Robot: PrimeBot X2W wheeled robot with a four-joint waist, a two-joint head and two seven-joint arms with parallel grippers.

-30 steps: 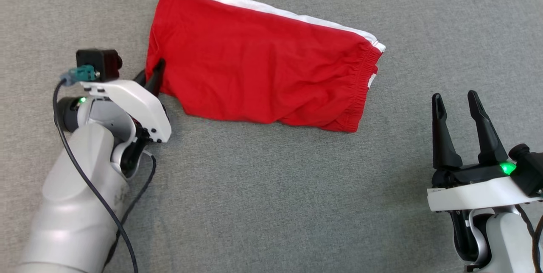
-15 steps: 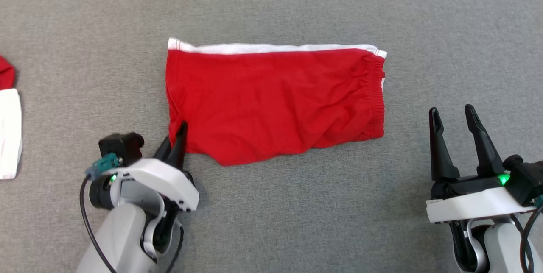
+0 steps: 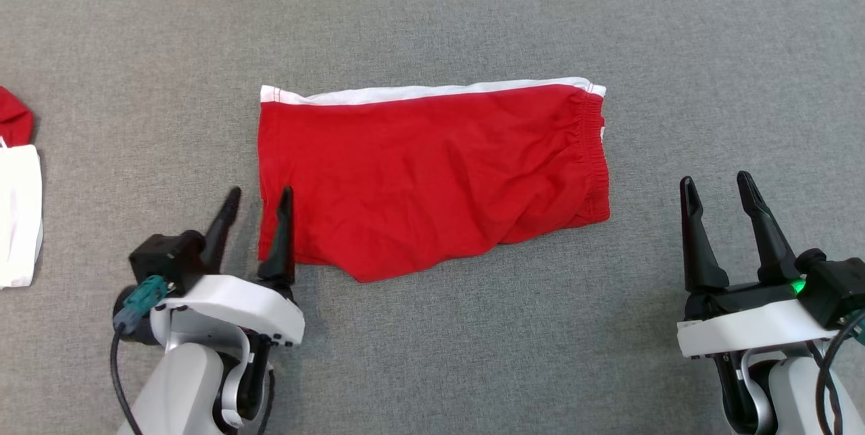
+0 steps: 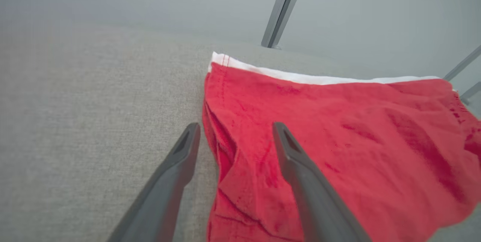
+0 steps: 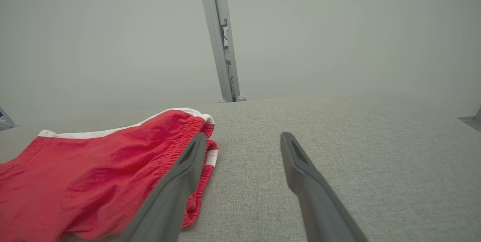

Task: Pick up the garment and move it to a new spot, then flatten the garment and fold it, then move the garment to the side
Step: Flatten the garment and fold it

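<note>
Here, left tool (image 3: 260, 192) released at garment (image 3: 432, 171) edge, right tool (image 3: 715, 180) spread, white cloth (image 3: 20, 219) in head view.

The left gripper (image 3: 261, 190) has two long, dark fingers (image 3: 280, 239) that taper to points, each with a shallow recess near the tip. They are set in a curved white shell (image 3: 230, 303). Beside the shell sits a black camera block (image 3: 162, 256) with a teal connector (image 3: 140, 293), and a black cable (image 3: 115, 367) runs by the pale grey forearm (image 3: 179, 394). The right gripper (image 3: 715, 178) is built alike, with a white right-hand shell (image 3: 750, 330). It also has a green light (image 3: 801, 285) at its base, dark looping leads (image 3: 819, 388) and a silvery curved bracket (image 3: 760, 388).
</note>
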